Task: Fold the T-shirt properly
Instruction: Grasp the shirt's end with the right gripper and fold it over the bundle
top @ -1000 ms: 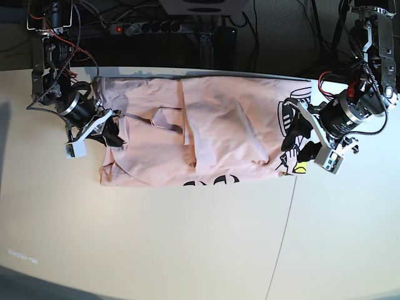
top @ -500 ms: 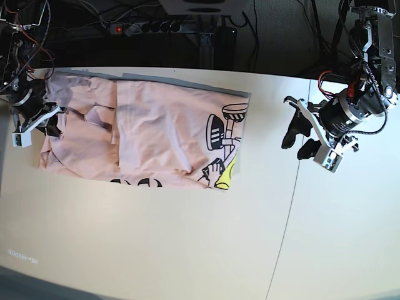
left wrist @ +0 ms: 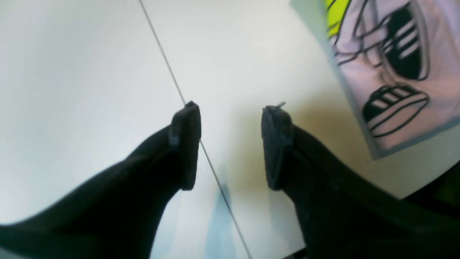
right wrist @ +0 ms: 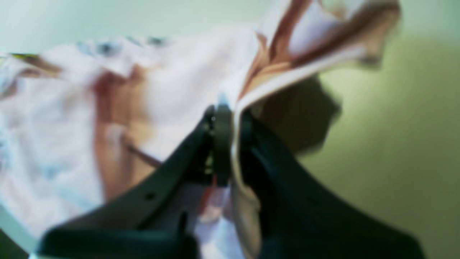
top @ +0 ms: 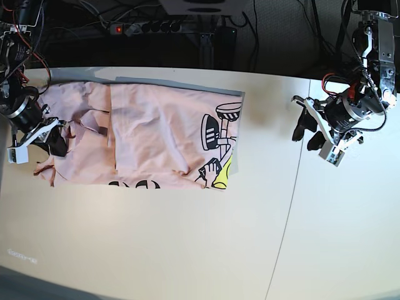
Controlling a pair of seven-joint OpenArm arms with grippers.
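While the pink T-shirt (top: pixel 156 134) lies on the table (top: pixel 187 244), the right gripper (right wrist: pixel 230 144) pinches its edge. The left gripper (left wrist: pixel 230 144), well apart from the shirt, holds its jaws part open and empty.

Both arms (top: pixel 365 69) are black and silver with red and black cables, 2 black fingers (left wrist: pixel 187 144) and white wrist-camera mounts (top: pixel 330 153).
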